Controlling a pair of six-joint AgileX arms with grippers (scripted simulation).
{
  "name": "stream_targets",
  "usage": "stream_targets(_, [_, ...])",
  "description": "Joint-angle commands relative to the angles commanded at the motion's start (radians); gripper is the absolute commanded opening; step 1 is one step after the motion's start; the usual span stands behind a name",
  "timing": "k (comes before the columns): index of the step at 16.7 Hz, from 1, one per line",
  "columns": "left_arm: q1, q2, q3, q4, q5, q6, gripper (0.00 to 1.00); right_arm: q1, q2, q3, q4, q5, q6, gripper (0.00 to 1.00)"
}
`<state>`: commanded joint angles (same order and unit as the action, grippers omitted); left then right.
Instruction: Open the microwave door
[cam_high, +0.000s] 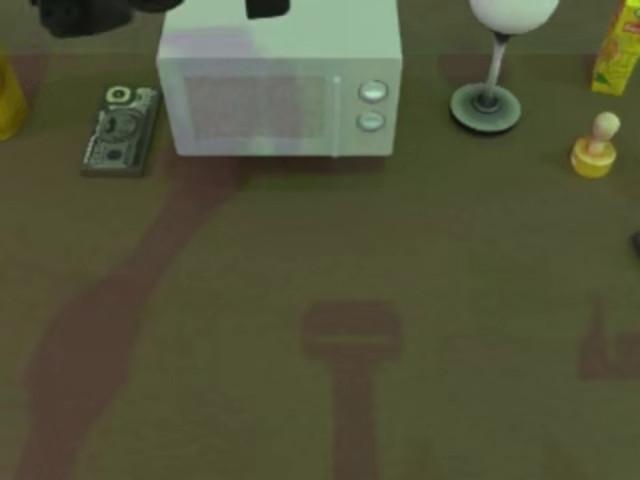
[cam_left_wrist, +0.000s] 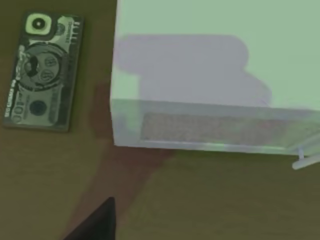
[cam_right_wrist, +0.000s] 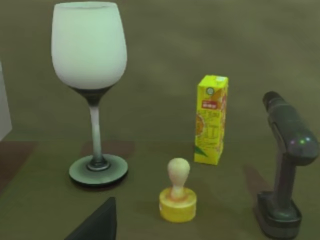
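Note:
The microwave (cam_high: 280, 60) stands at the back of the table, left of centre, pale white-green with two silver knobs (cam_high: 371, 106) on its front right. The microwave door (cam_high: 255, 108), with its grey mesh window, lies flat and closed against the front. Its thin handle strip (cam_high: 336, 110) runs just left of the knobs and juts out in the left wrist view (cam_left_wrist: 304, 161). My left gripper (cam_high: 265, 8) hangs above and in front of the microwave's left side, away from the handle. Only a dark tip of my right gripper (cam_right_wrist: 97, 222) shows, over the table's right side, near a yellow stamp.
A banknote bundle (cam_high: 122, 130) lies left of the microwave, and a yellow object (cam_high: 8, 95) sits at the left edge. To the right stand a wine glass (cam_high: 487, 100), a yellow juice carton (cam_high: 617, 55), a yellow stamp (cam_high: 595, 148) and a drill (cam_right_wrist: 285, 165).

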<state>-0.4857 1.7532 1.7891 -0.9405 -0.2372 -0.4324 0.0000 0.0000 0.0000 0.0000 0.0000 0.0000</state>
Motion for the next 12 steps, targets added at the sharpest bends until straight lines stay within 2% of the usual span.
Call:
stream_targets(6, [-0.127,0.458,0.497,-0.231,-0.058,-0.118,1.0,0.0,0.0,0.0,0.0,0.0,0.0,1.0])
stream_targets(9, [-0.161,0.561,0.618,-0.284,-0.073,-0.151,1.0,0.0,0.0,0.0,0.0,0.0,0.0,1.0])
stream_targets(12, [-0.169,0.583,0.646,-0.295,-0.076,-0.159,1.0,0.0,0.0,0.0,0.0,0.0,0.0,1.0])
